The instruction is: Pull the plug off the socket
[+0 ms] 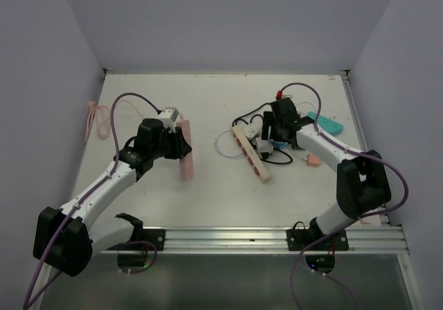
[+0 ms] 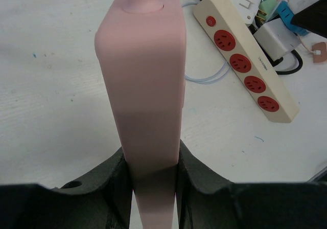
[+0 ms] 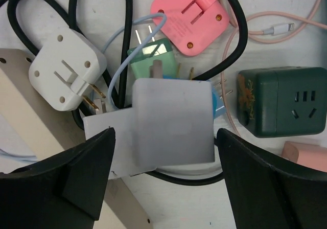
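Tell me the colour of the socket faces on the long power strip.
The socket faces are red; clearest in the left wrist view.
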You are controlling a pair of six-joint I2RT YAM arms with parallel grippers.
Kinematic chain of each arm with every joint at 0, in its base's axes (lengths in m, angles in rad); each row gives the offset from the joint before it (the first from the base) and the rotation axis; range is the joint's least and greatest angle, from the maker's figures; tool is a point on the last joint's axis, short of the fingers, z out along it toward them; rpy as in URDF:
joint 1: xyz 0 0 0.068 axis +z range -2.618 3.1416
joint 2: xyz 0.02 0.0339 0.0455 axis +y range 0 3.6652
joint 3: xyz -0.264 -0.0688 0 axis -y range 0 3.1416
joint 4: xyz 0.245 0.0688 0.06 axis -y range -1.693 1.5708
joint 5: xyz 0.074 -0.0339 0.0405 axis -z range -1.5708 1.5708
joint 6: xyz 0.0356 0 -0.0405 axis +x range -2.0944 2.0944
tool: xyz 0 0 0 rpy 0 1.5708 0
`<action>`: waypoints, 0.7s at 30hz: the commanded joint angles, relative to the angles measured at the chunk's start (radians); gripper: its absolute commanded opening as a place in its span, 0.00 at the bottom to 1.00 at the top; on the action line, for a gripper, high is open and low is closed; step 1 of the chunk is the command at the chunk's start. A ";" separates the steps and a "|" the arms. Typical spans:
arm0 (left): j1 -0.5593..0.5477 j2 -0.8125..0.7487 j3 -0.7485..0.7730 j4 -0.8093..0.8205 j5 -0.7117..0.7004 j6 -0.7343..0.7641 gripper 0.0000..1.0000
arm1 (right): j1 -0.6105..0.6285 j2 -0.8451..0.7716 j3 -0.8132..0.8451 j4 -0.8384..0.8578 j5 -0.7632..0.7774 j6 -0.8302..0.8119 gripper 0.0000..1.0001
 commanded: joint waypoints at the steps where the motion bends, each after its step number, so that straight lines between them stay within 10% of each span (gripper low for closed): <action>1: -0.001 0.019 0.001 0.087 0.075 -0.065 0.01 | 0.001 -0.033 0.004 0.078 0.014 0.012 0.86; 3: -0.001 0.041 0.003 0.091 0.092 -0.074 0.02 | 0.000 -0.062 -0.003 0.061 -0.003 0.004 0.99; 21: 0.002 0.528 0.173 0.363 0.242 -0.234 0.18 | 0.000 -0.603 -0.052 -0.117 -0.053 0.003 0.99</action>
